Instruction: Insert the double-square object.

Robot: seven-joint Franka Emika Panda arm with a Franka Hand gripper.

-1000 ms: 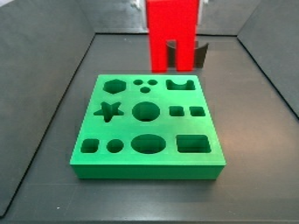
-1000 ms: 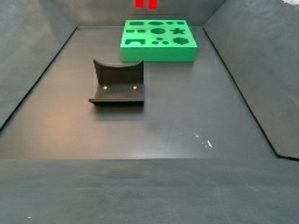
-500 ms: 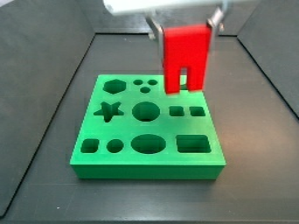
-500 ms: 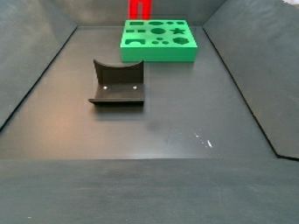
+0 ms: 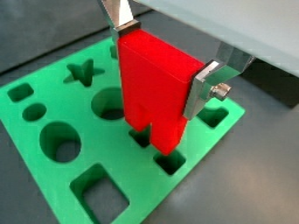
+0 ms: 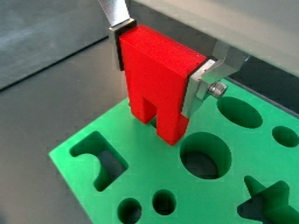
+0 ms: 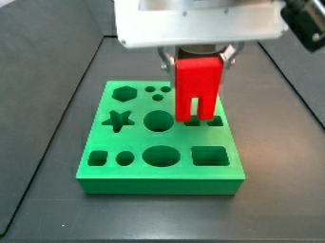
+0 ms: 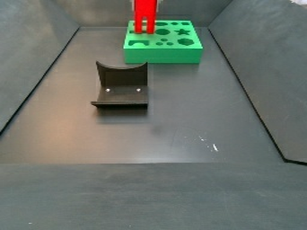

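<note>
hand (image 7: 199, 60) grips double-square object (image 7: 196, 85) | leg tips over green board (image 7: 152, 169)

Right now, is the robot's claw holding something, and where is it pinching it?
Yes. The gripper, above the green board, holds the double-square object, pinching the upper part of its two sides, legs pointing down.

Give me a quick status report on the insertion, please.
Gripper shut on double-square object, above green board. Legs at the two square holes, not seated. Nothing in the way.
</note>
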